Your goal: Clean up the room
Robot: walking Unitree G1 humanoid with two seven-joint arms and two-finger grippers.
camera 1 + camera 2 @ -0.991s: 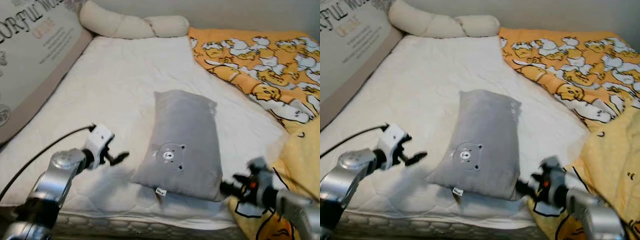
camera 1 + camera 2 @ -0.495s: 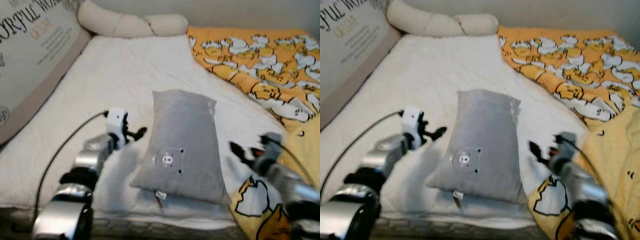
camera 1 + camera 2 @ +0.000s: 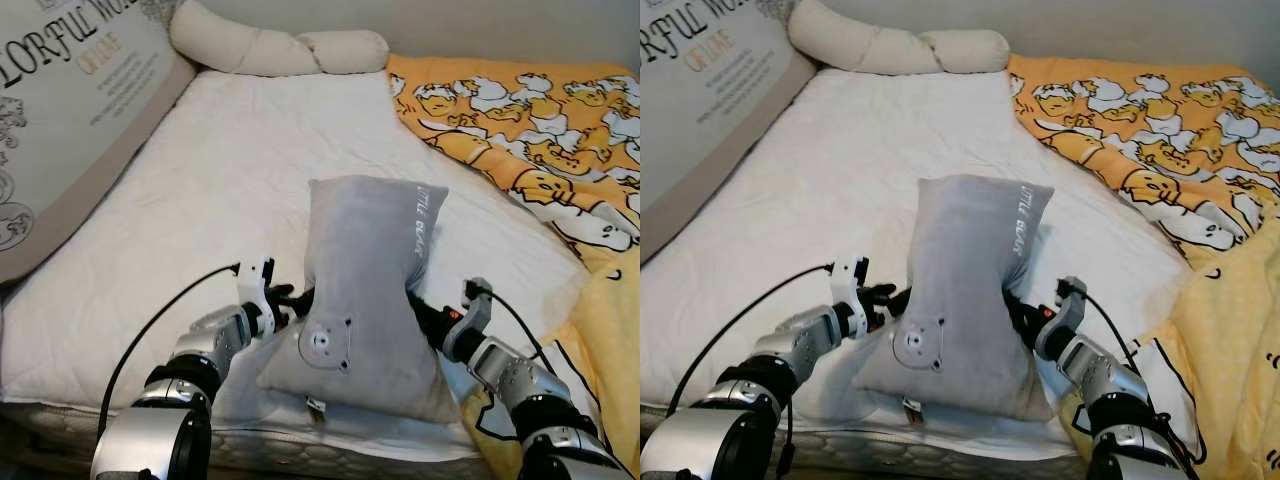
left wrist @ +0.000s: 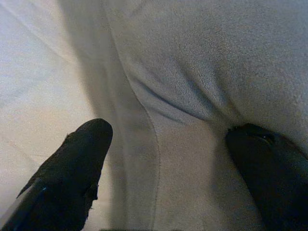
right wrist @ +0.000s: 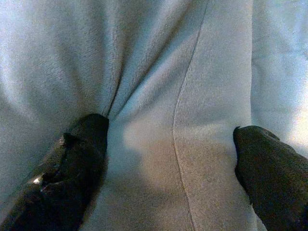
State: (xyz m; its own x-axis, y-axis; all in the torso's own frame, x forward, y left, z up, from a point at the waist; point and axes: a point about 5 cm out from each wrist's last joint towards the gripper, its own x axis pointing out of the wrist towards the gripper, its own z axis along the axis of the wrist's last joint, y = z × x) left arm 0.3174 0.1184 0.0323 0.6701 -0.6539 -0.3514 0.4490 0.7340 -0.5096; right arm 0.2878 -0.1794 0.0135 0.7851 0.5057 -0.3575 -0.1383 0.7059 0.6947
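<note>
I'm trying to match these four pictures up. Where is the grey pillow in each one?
Left eye view: the grey pillow lies mid-picture on the white bed.
Right eye view: mid-picture again.
Left wrist view: its fabric and side seam, up close.
Right wrist view: creased fabric and seam, up close.
Shared landmark: the pillow's seam.

left gripper (image 3: 292, 297) fingers spread, right gripper (image 3: 415, 303) fingers spread

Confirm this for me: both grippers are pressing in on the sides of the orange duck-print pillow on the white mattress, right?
Not quite. The left gripper and right gripper press in on a grey bear pillow, not an orange one, as the left eye view shows. The orange duck print is on the blanket, on the robot's right.
</note>
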